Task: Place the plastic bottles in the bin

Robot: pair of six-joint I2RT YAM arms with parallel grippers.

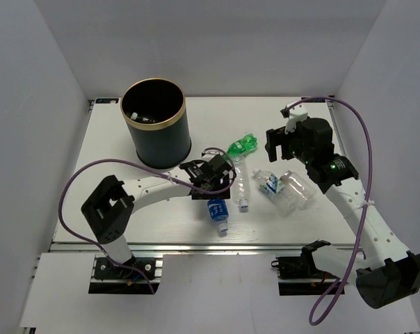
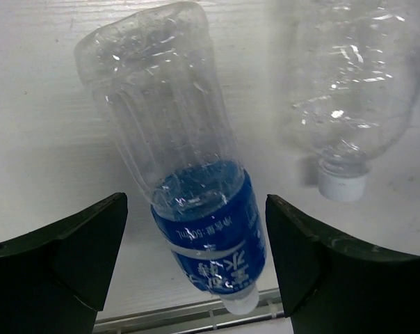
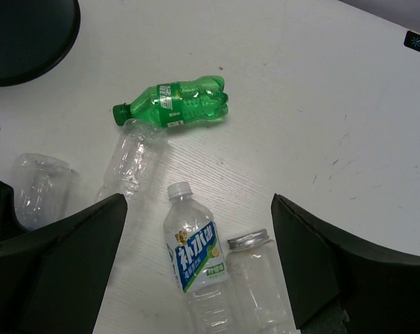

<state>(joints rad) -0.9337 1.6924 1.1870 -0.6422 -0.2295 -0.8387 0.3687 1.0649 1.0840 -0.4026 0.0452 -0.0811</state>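
Observation:
A clear bottle with a blue label (image 2: 196, 174) lies on the white table, cap toward the near edge (image 1: 217, 212). My left gripper (image 2: 196, 257) is open and straddles it, with a gap on each side (image 1: 211, 195). A second clear bottle (image 2: 352, 104) lies just beside it (image 1: 242, 188). My right gripper (image 3: 196, 264) hangs open above a white-capped labelled bottle (image 3: 196, 257) and a silver-capped clear bottle (image 3: 262, 285), holding nothing (image 1: 288, 149). The green bottle (image 1: 243, 146) lies farther back (image 3: 179, 101). The dark bin (image 1: 154, 122) stands upright at the back left.
The table's near edge with its metal rail (image 2: 196, 316) runs right below the blue-label bottle's cap. White walls enclose the table on three sides. The left arm's purple cable (image 1: 112, 167) loops over the table beside the bin.

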